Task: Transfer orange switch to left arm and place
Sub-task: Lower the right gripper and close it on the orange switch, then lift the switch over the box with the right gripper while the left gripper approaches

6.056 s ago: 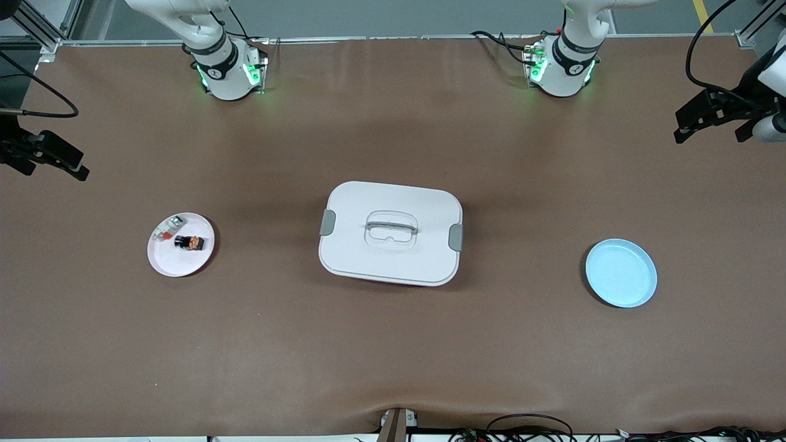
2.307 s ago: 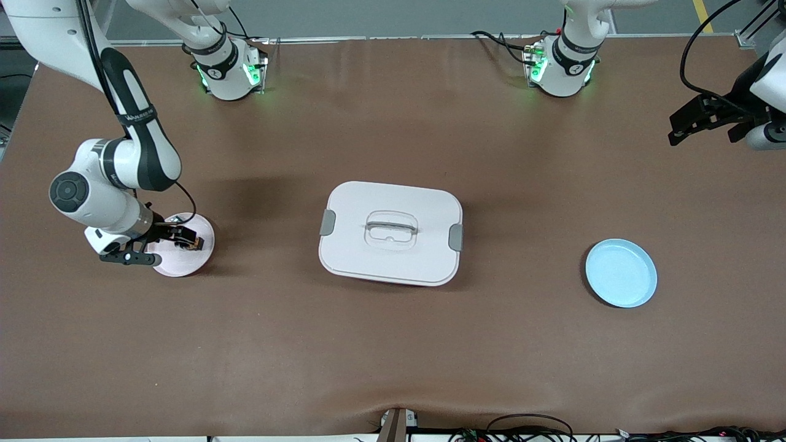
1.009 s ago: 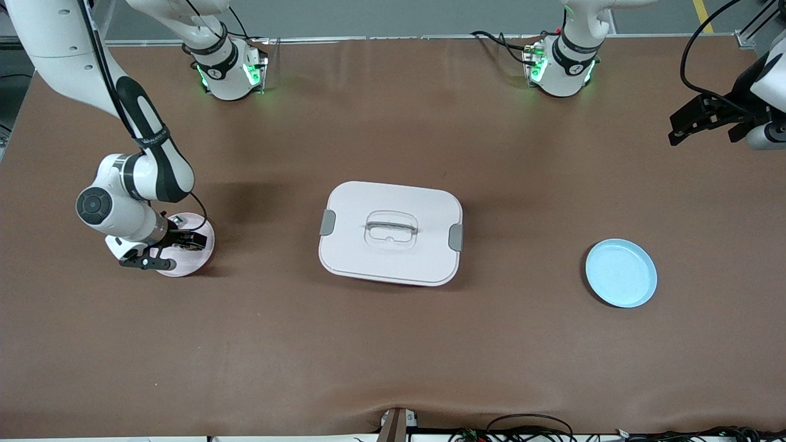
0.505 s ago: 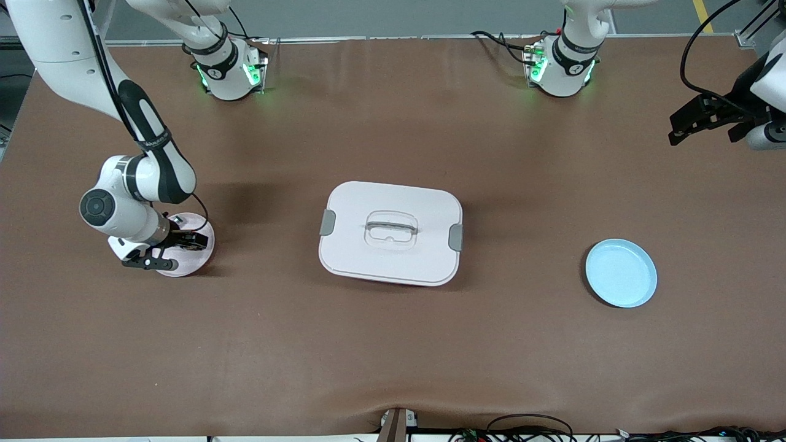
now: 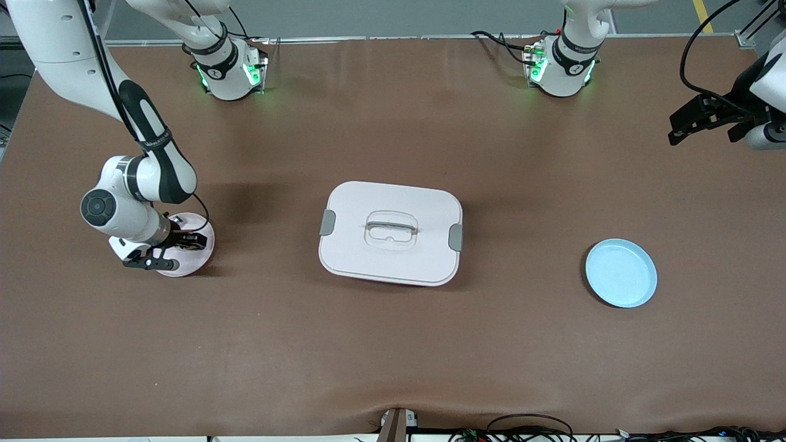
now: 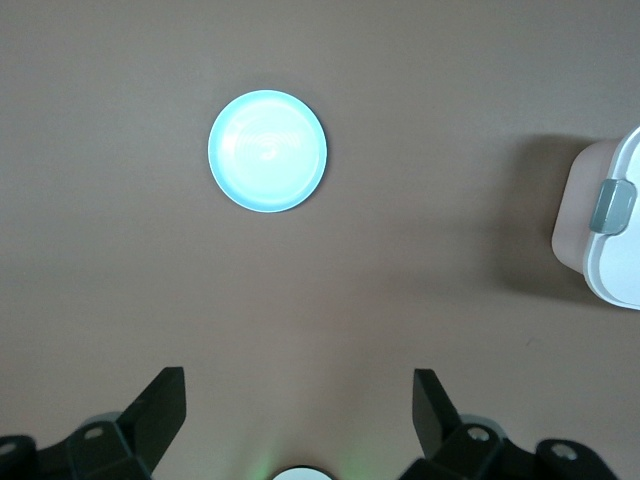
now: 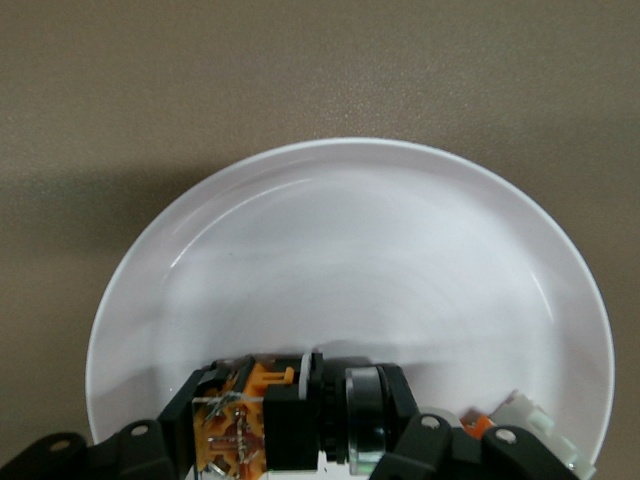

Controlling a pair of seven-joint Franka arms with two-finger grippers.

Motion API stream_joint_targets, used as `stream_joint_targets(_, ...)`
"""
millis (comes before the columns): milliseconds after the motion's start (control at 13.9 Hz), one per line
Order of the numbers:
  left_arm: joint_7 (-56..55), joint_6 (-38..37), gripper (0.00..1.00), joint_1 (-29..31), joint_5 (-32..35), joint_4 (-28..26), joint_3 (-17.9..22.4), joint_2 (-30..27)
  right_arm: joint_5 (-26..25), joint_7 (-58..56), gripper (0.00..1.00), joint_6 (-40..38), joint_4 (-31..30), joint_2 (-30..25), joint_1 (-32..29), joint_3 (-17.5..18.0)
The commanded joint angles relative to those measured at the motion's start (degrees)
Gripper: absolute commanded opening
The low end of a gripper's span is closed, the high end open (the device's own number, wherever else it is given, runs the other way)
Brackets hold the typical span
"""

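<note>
We see two bulky white arms with black joint bands, each rising from a round base lit by green lamps. The right arm carries a grey disc cap on its elbow joint, small lettering on a black band, and a thin black cable looping down to the wrist. The left arm has black cables bunched at its base. Both end in black two-finger grippers with screw holes in the finger mounts.
</note>
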Motion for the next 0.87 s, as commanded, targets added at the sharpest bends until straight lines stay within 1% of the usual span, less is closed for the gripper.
stream_joint_targets(0, -0.2, -1.0, 1.0, 0.0, -0.2, 0.7, -0.2, -0.1, -0.7, -0.3, 0.23, -0.7, 0.8, -0.1, -0.4, 0.4)
stream_joint_targets(144, -0.2, -1.0, 1.0, -0.1, -0.3, 0.7, -0.2, -0.1, -0.6, -1.4, 0.24, -1.8, 0.8, -1.7, -0.3, 0.4)
stream_joint_targets(216, -0.2, -1.0, 1.0, -0.1, -0.3, 0.7, -0.2, -0.1, -0.6, -1.4, 0.24, -4.1, 0.9, -3.0, -0.3, 0.4)
stream_joint_targets(361, -0.2, -1.0, 1.0, -0.1, -0.5, 0.7, -0.3, -0.1, -0.5, -1.0, 0.24, -10.6, 2.2, -5.5, 0.0, 0.8)
stream_joint_targets(577, -0.2, -1.0, 1.0, -0.2, -0.6, 0.7, -0.3, -0.1, 0.2, 0.6, 0.24, -19.0, 4.0, -9.4, 2.5, 0.9)
stream_joint_targets(793, -0.3, -1.0, 1.0, -0.2, -0.8, 0.7, -0.3, -0.1, 0.3, 7.1, 0.24, -27.8, 8.4, -10.2, 5.1, 0.9)
